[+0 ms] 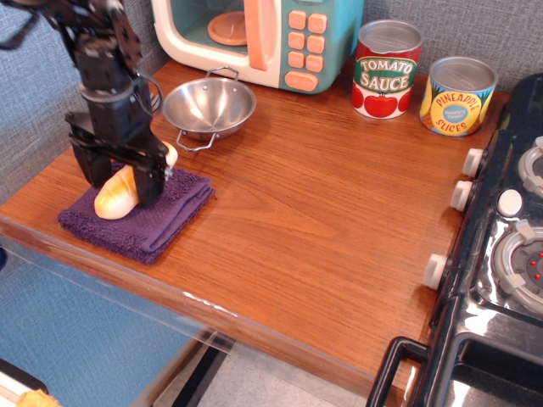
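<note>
**Gripper straddling the bread roll on the purple cloth**

Gripper (119, 180) stands with its two fingers spread either side of the bread roll (116, 192), not visibly clamped on it. The roll lies on the folded purple cloth (161, 222) at the worktop's (322, 212) nine o'clock edge. If the fingers press down, the soft cloth could bunch or the roll could squirm sideways. At half past one from the roll, the steel bowl (209, 106) holds nothing; both cans (388, 68) are sealed.
</note>
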You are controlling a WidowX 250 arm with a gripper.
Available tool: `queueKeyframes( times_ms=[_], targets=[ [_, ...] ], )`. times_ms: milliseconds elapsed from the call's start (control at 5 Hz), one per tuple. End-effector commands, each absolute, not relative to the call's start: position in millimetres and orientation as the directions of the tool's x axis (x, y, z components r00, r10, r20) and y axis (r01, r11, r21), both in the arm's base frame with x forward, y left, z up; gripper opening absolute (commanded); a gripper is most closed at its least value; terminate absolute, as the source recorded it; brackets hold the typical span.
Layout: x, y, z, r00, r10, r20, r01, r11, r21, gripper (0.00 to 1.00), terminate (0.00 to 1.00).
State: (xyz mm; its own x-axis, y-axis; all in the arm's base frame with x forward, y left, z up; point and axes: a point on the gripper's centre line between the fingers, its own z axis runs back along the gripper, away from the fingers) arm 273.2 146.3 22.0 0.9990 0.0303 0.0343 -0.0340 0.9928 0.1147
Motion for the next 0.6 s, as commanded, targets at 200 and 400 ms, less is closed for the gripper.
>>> queueKeyframes(
  times_ms=[200,400],
  targets=[
    [273.0,142.5,25.2,0.998,0.015,0.060,-0.023,0.990,0.138,1.00,0.00],
    [274.3,141.9,25.0,0.998,0.019,0.064,-0.027,0.992,0.121,0.00,0.00]
  ],
)
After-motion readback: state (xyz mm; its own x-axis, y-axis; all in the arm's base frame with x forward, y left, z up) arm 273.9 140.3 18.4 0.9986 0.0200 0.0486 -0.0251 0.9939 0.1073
